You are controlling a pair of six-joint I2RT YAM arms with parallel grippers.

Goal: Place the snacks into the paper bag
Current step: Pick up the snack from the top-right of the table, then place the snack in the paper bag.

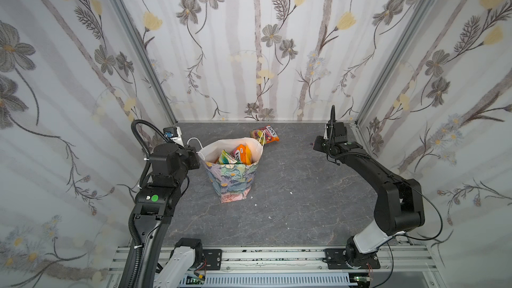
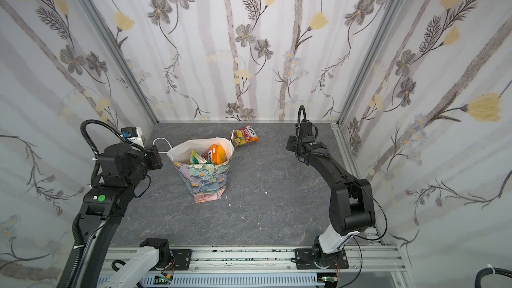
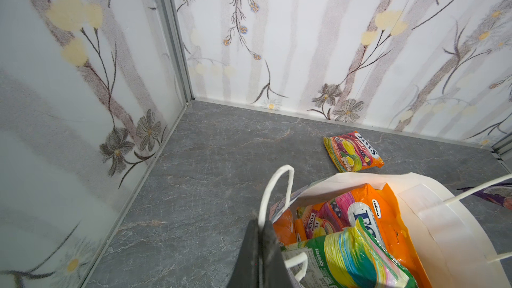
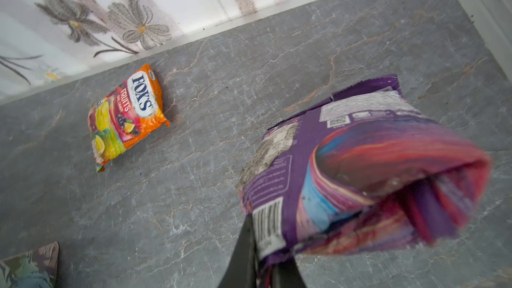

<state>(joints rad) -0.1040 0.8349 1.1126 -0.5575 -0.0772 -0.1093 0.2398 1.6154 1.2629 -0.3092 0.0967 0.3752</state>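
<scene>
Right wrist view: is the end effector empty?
No, the right end effector is shut on a purple packet.

A grey veined stone-look tabletop point(image 1: 291, 217) is enclosed by white wall panels printed with grey and yellow flowers point(image 1: 249, 51), joined by silver aluminium corner posts point(image 1: 138, 48), while small white scraps point(image 1: 291, 193) are scattered on it and a slotted aluminium rail point(image 1: 277, 257) is fixed along its near edge.

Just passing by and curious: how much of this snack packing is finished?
Mostly done, it seems. Several packets already stand inside the paper bag. The left gripper pinches the bag's cord handle; the right gripper holds a purple packet. One FOX'S packet is left on the table behind the bag.
</scene>
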